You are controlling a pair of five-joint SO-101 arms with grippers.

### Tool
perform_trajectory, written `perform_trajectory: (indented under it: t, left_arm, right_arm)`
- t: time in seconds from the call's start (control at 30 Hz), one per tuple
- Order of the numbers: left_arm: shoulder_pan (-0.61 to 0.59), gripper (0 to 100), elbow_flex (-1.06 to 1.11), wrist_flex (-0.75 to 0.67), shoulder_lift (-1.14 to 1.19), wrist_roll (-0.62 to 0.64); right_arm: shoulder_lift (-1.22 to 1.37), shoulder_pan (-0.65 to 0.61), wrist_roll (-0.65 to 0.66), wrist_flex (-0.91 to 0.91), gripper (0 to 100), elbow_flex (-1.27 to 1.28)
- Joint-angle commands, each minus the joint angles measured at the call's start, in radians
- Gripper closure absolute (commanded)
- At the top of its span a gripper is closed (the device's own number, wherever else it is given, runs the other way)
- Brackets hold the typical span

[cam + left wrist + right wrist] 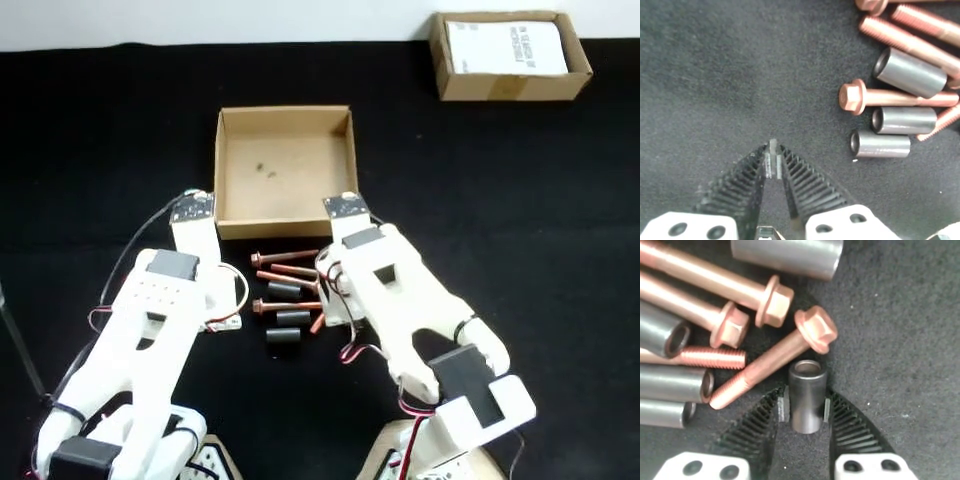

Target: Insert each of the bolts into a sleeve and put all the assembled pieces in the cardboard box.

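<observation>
A short dark-grey metal sleeve [807, 395], a smooth tube with its hollow end showing, is grasped by the right gripper [806, 409]. The claw is open only as wide as the tube, and its two small pads [784, 408] press on opposite sides of it. The fingers behind the pads are black and ridged like saw teeth.

Just past the sleeve's hollow end lies the hexagonal flanged head of a copper-coloured bolt [790, 352]. Its threaded shank slants away beside one finger; I cannot tell whether it touches the sleeve. Two more copper bolts [710, 277] lie side by side beyond it, among other grey steel sleeves [672, 382] lying flat.

From above, this loose pile of bolts and sleeves sits between the two white arms, just in front of the open brown cardboard box [220, 170]. The box is square and shallow, with a few dark specks on its floor.

The left gripper [772, 161] is clenched on nothing, its ridged fingers meeting at the tips over bare cloth. It is near three lying sleeves [905, 120] and a hex-headed bolt [890, 97], but apart from them.

Everything rests on a black, felt-like tablecloth [500, 250]. At the far corner, well apart, stands a second cardboard box [510, 88] holding a white printed sheet [505, 45].
</observation>
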Motion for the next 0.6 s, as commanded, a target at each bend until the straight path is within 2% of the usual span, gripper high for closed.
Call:
perform_trajectory:
  t: [0.0,0.1,0.27,0.57]
  left_arm:
    - [0.012,99,-0.004,-0.008,-0.001,0.002]
    - [0.012,99,-0.004,-0.008,-0.001,0.002]
    - [0.010,99,-0.004,-0.008,-0.001,0.000]
    - [0.010,99,-0.004,-0.011,-0.001,-0.018]
  right_arm:
    - [0.002,0.019,-0.003,-0.004,89.7,-0.054]
    - [0.002,0.019,-0.002,-0.008,89.6,-0.067]
    - [0.002,0.019,0.080,-0.012,89.4,-0.068]
    - [0.002,0.021,0.083,-0.082,89.2,-0.068]
